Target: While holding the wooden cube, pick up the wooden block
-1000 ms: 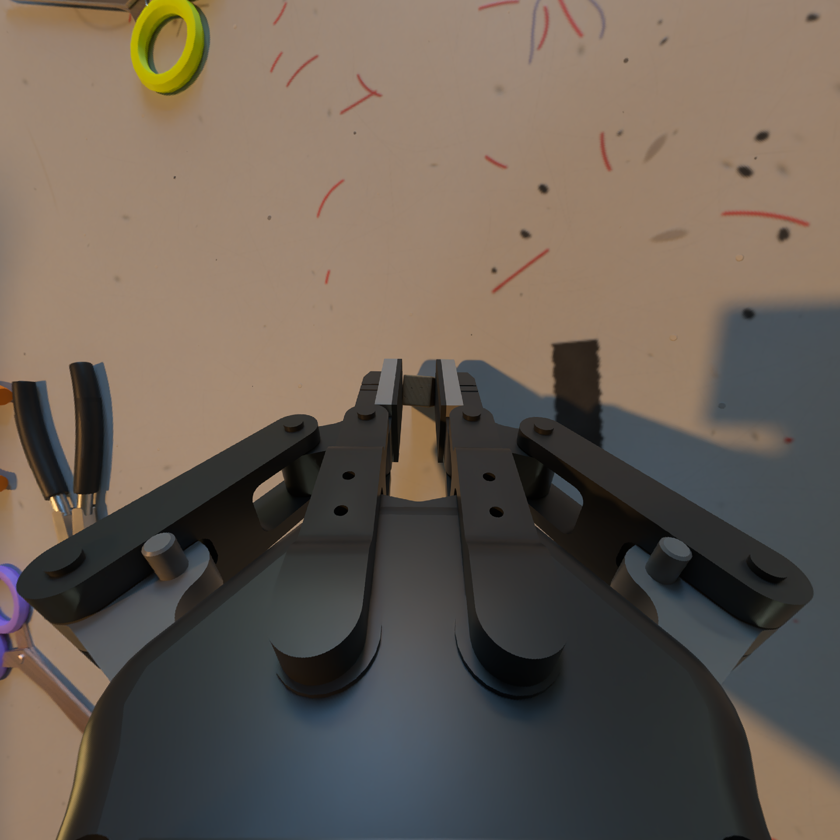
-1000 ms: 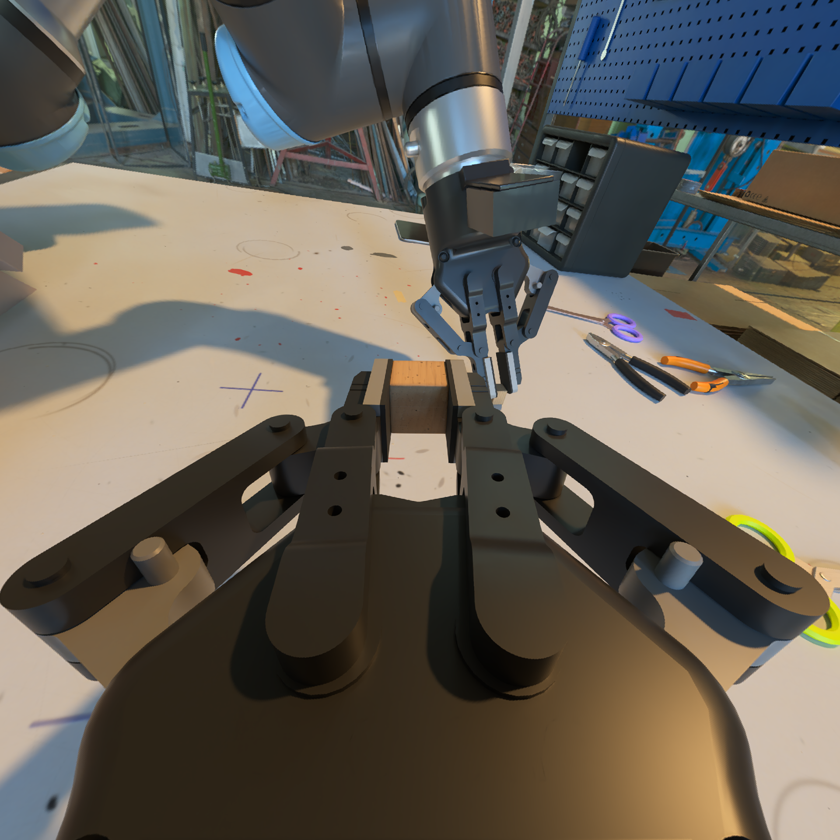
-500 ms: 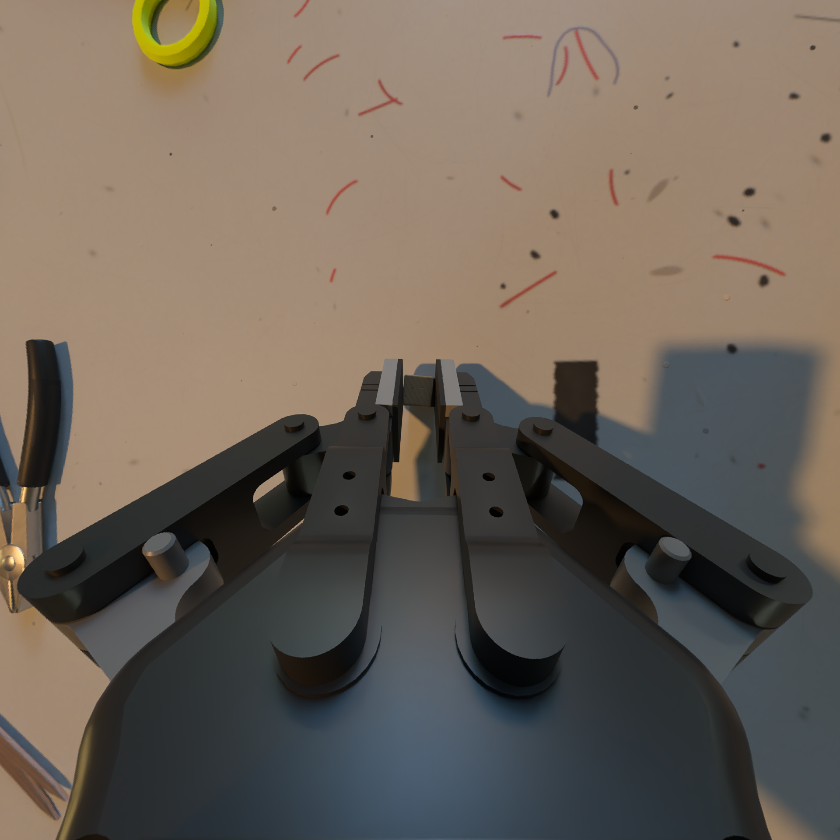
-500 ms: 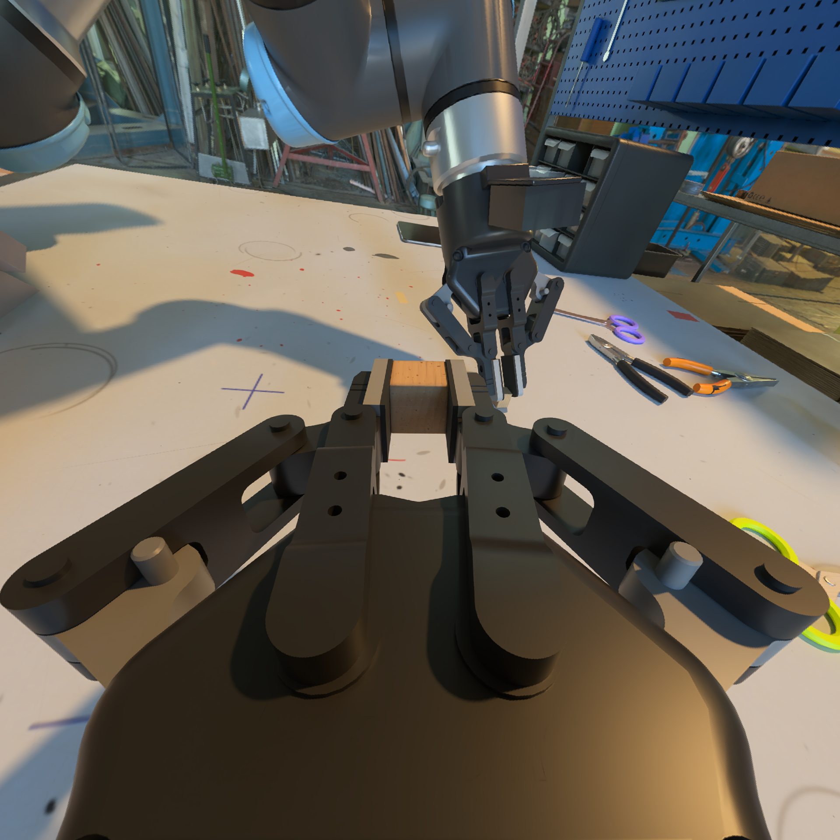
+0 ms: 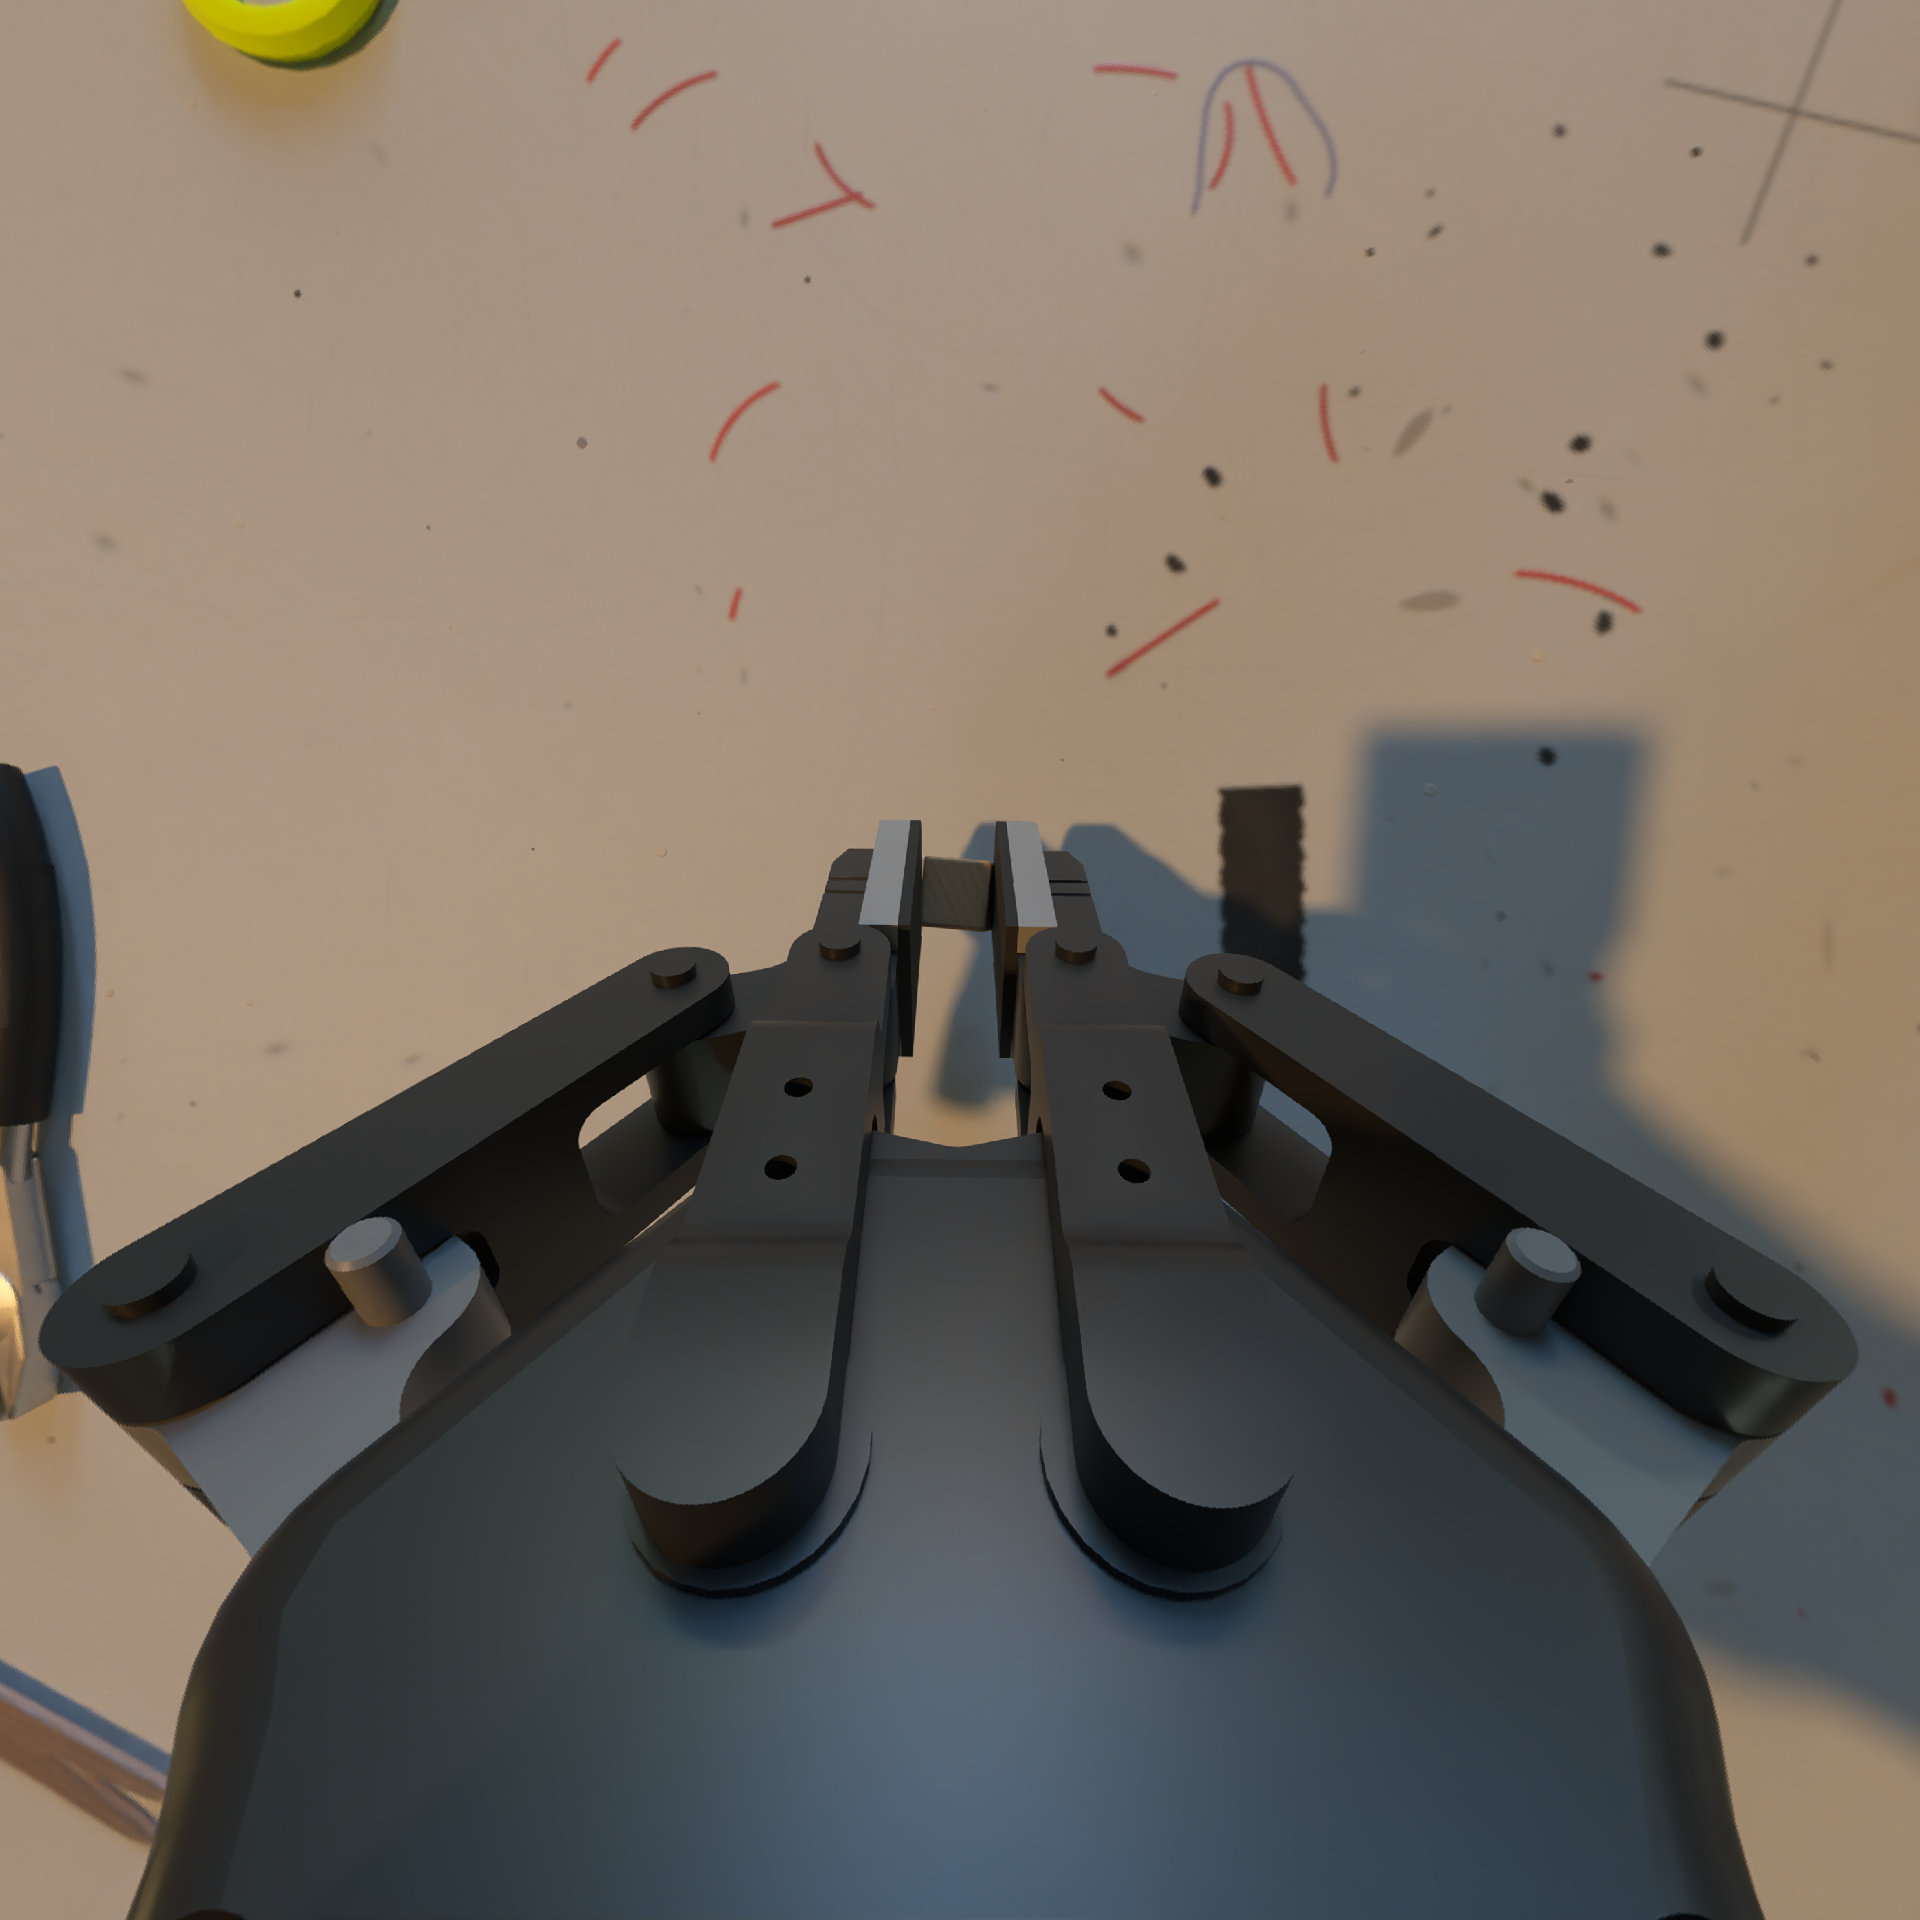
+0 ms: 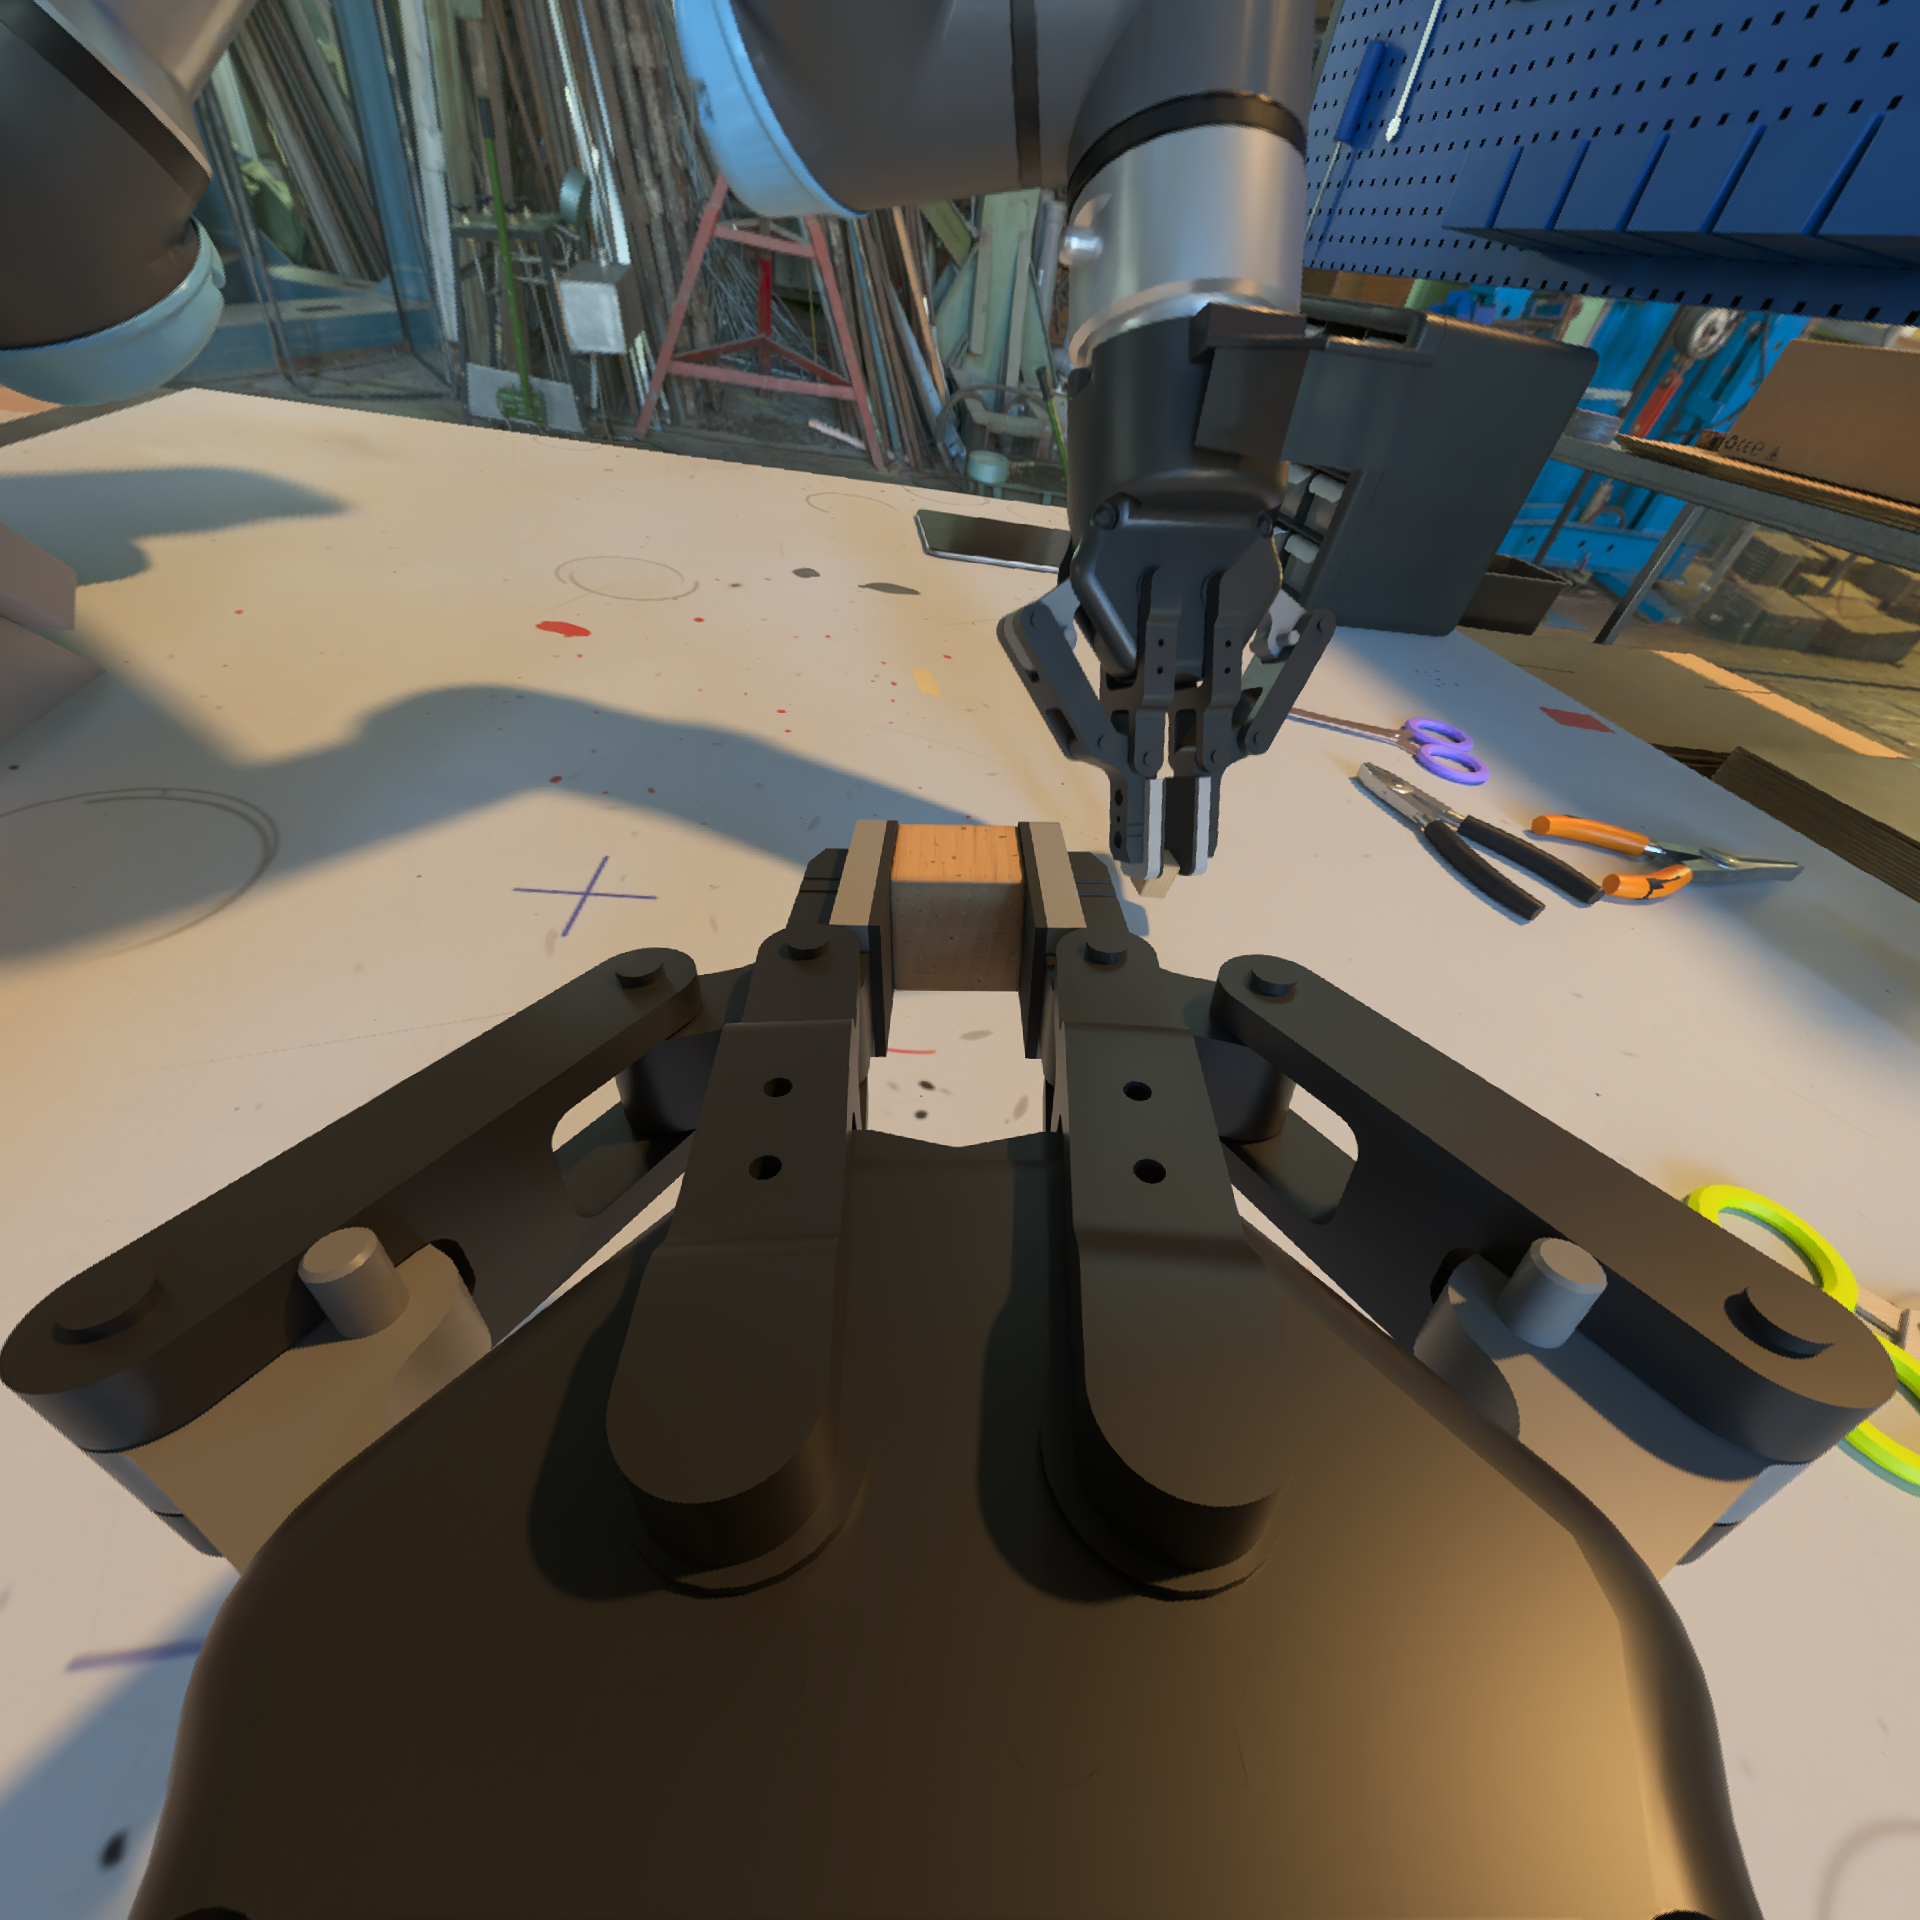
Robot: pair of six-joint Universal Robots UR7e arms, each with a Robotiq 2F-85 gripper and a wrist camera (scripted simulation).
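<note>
The left gripper (image 5: 957,894) points straight down over the table (image 5: 520,623), its jaws clamped on the small wooden block (image 5: 957,896), which sits between the pads at the fingertips and shows only a dark end face. In the right wrist view the same gripper (image 6: 1172,868) hangs vertically from its arm (image 6: 1174,312), the block (image 6: 1156,885) protruding just below the fingertips, just above the table (image 6: 416,727). The right gripper (image 6: 956,904) lies nearly level, jaws clamped on the wooden cube (image 6: 956,904); the cube's top face is orange-brown with fine grain, its near face paler and shaded. The cube is held near the block, slightly to its left in this view. The table is pale, marked with red strokes, dark specks, a purple cross (image 6: 585,894) and faint circles, and crossed by arm shadows. On it lie yellow-handled scissors, black-handled pliers (image 6: 1455,836), orange-handled pliers (image 6: 1652,857) and purple scissors (image 6: 1439,748). Behind stand a dark drawer cabinet (image 6: 1455,488), a blue pegboard (image 6: 1662,125) and a red stand (image 6: 764,312).
</note>
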